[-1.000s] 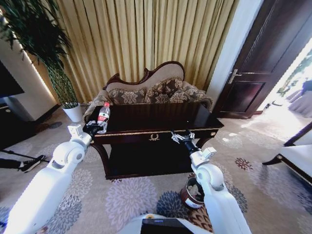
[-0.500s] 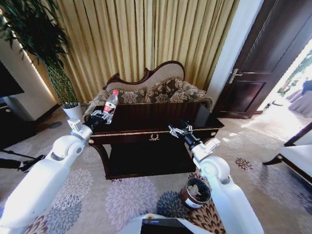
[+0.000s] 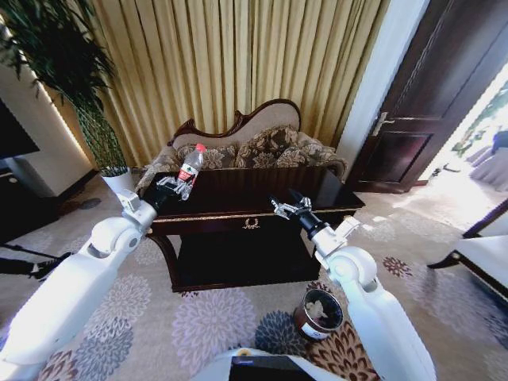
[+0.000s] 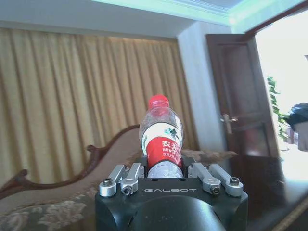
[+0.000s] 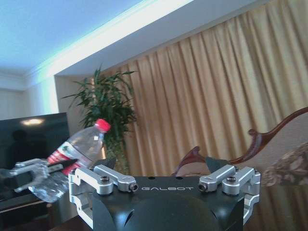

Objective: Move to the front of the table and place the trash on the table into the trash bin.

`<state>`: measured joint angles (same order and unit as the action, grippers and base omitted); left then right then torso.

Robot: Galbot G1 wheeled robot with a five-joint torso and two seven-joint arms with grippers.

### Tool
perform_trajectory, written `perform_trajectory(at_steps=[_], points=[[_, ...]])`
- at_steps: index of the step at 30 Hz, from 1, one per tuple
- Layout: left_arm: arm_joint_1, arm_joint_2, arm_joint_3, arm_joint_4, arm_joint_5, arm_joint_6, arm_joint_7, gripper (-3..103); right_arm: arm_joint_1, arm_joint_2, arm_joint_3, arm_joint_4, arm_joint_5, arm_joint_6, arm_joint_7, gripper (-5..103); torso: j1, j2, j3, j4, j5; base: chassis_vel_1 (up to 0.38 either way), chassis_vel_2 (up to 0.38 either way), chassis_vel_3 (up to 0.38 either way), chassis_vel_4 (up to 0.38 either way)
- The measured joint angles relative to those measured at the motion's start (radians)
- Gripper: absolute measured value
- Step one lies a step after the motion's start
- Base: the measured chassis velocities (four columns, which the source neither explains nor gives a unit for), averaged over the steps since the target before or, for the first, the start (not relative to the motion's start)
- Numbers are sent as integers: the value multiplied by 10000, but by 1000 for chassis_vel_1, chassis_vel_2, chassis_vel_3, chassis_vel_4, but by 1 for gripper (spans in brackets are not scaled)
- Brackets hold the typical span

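Head view: the table (image 3: 238,198) fills the frame's centre, the trash bin (image 3: 317,313) sits lower right, the left gripper (image 3: 169,189), closed on the bottle (image 3: 189,166) at upper left, should carry it tilted across to the right gripper (image 3: 284,208), which hovers open and empty mid-frame.

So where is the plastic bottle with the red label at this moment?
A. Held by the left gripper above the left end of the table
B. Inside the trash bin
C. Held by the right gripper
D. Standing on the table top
A: the left gripper has its jaws closed on the bottle, lifted over the left end of the table; the right gripper holds nothing, and the trash bin stands on the floor.
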<state>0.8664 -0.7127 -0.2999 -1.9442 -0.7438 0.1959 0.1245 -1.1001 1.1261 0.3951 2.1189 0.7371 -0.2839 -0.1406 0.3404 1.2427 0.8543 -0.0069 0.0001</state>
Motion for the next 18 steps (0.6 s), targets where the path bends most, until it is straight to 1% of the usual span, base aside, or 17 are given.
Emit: perform_trajectory(at_steps=[1,3,4,5,7,9,10,13,14,18], points=[[0,0,0,0,0,0,0,34,0,0,0,0,0,0,0,100,0,0,0,0,0,0,0,0,0],[-102,125,263,0,8,-87,74,34,135,-99,-160,-83,83,0,0,100,0,0,0,1,0,0,0,0,0],[-261,273,565,5,21,-152,163,34,286,-228,-365,-167,179,0,0,100,1,0,0,1,1,0,0,0,0],[-261,273,565,5,21,-152,163,34,286,-228,-365,-167,179,0,0,100,1,0,0,1,1,0,0,0,0],[-711,460,1144,62,40,-260,262,34,462,-379,-618,-193,459,-14,1,100,0,0,1,0,1,0,0,0,0],[-1114,496,1513,96,42,-290,276,34,572,-450,-781,-206,616,-39,0,100,0,0,0,0,0,0,0,0,0],[-1114,496,1513,96,42,-290,276,34,572,-450,-781,-206,616,-39,0,100,0,0,0,0,0,0,0,0,0],[-1935,537,2152,209,41,-327,272,34,745,-532,-944,-259,917,-54,1,100,0,0,0,-3,1,0,0,0,0],[-1935,537,2152,209,41,-327,272,34,745,-532,-944,-259,917,-54,1,100,0,0,0,-3,1,0,0,0,0],[-2608,490,2675,246,46,-345,231,34,1267,-493,-1122,-510,1548,-127,1,100,0,0,1,-1,1,0,0,0,0]])
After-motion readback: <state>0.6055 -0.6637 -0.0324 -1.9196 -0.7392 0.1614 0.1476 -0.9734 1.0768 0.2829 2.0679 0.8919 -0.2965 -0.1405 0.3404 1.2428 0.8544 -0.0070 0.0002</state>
